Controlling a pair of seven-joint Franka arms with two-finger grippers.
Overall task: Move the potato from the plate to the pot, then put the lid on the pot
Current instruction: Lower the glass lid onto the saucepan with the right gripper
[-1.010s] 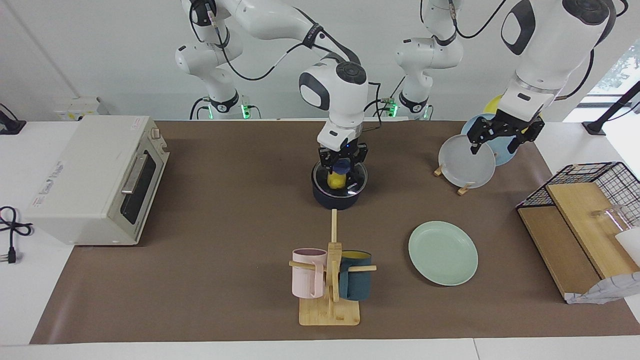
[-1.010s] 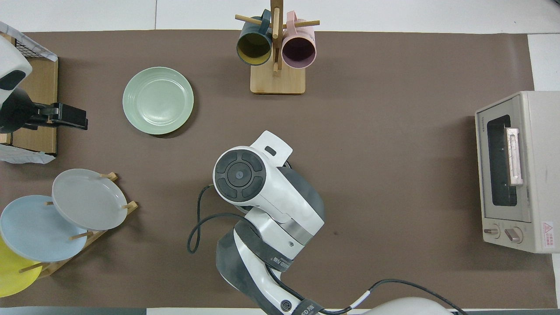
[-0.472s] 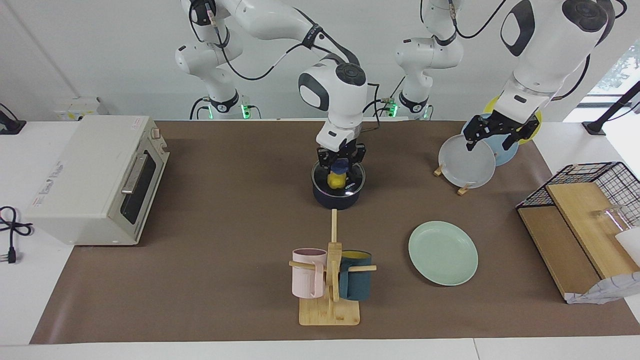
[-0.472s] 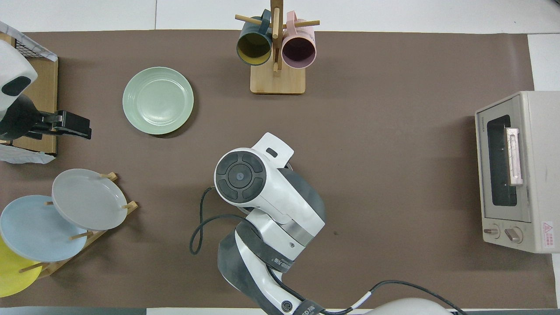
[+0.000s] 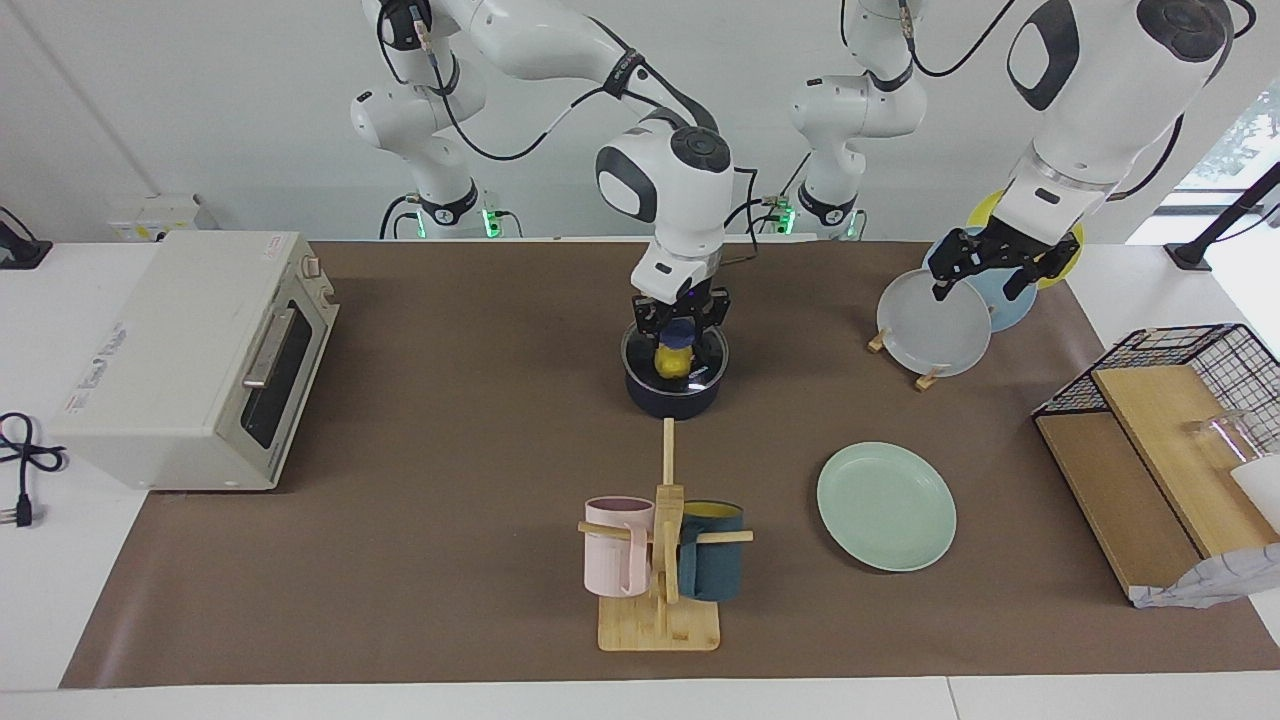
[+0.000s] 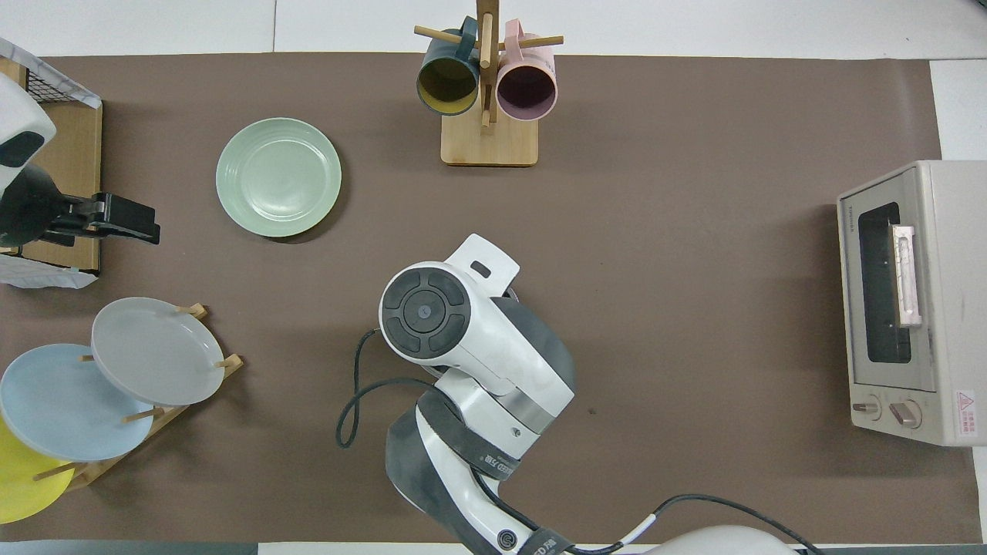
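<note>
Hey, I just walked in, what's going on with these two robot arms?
The right claw is at the lid, around its knob, with the lid on the pot. The potato shows yellow through the glass, and the plate is bare. The left claw waits, open, in the air beside the plate rack.

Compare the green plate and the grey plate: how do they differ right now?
The green plate lies flat on the table mat; the grey plate stands tilted in a wooden rack. The green plate sits alone and farther from the robots; the grey plate sits nearer them, in front of blue and yellow plates, with the left gripper off to its side. Both are round and bare.
</note>
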